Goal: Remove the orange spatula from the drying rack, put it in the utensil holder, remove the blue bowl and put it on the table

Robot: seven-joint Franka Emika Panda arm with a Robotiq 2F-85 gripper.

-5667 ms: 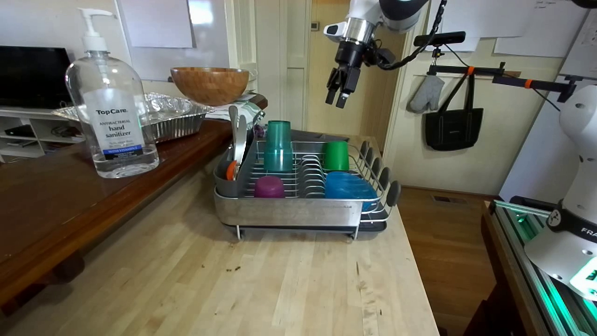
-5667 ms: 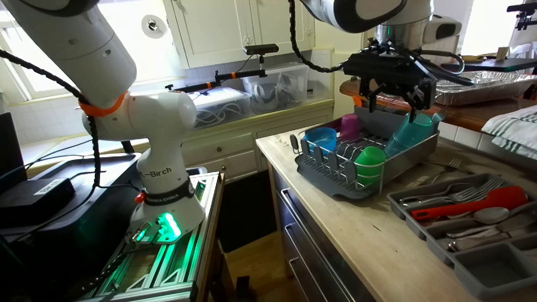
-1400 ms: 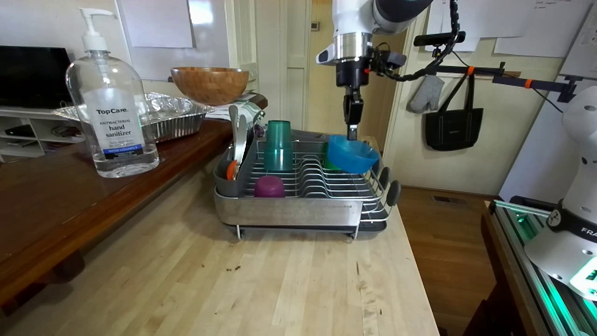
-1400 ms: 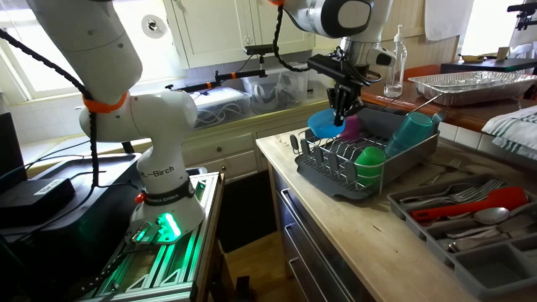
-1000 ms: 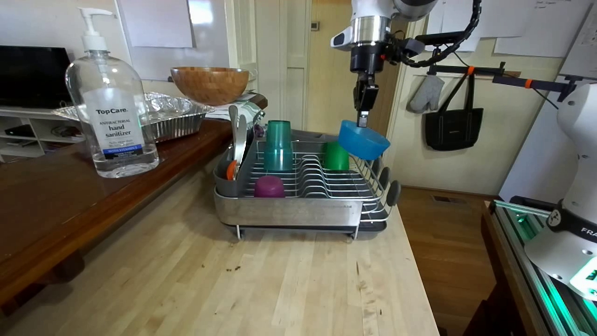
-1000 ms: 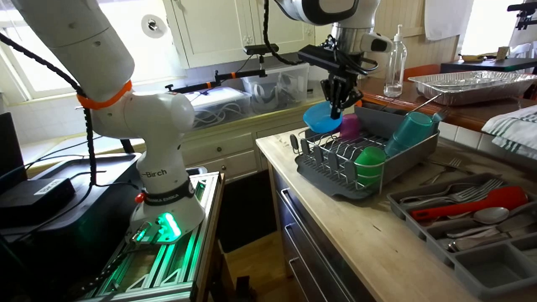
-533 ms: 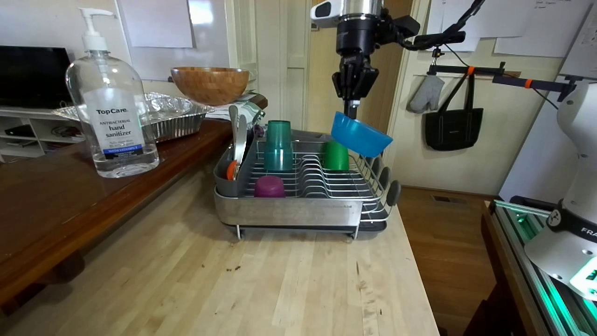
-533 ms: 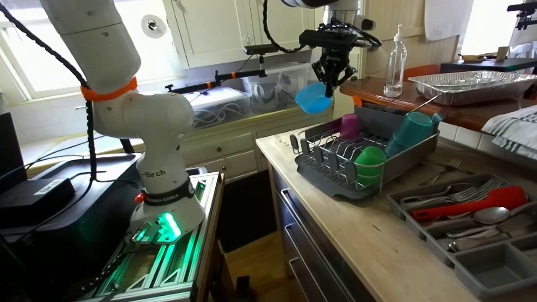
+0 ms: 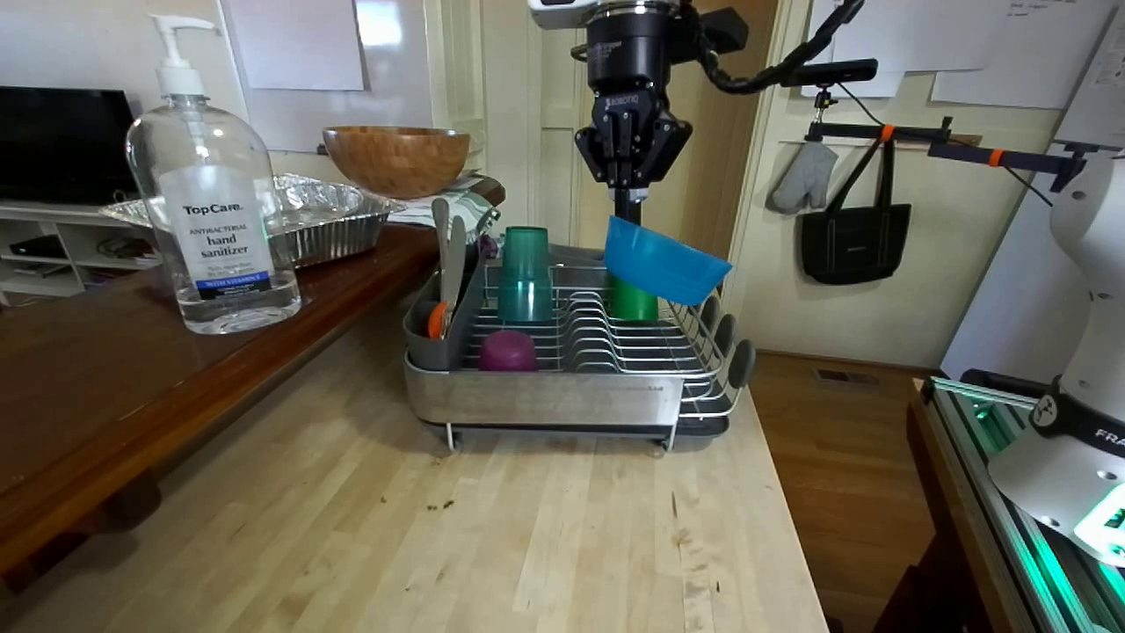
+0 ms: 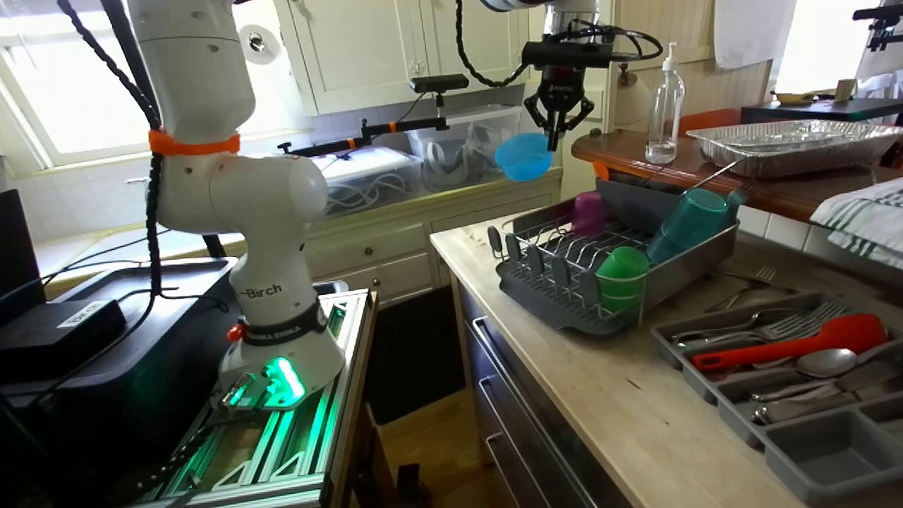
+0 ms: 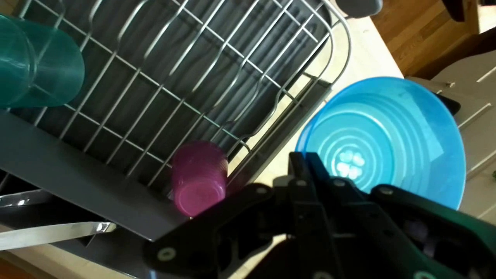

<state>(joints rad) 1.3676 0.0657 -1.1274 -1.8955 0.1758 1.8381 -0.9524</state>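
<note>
Blue bowl (image 9: 665,264) up, set-down pending

End effector (image 11: 305,158) grasping its rim; bowl's aloft, upper right of ctr in an exterior view, w/ mouth tipped up & right; round, so no long axis. I'd carry it clear of the drying rack (image 9: 545,400), level the rim, lower til base sits flat on bench (image 9: 571,527), then let go.

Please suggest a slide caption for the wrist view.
Gripper holding blue bowl by its rim; purple cup in rack.
</note>
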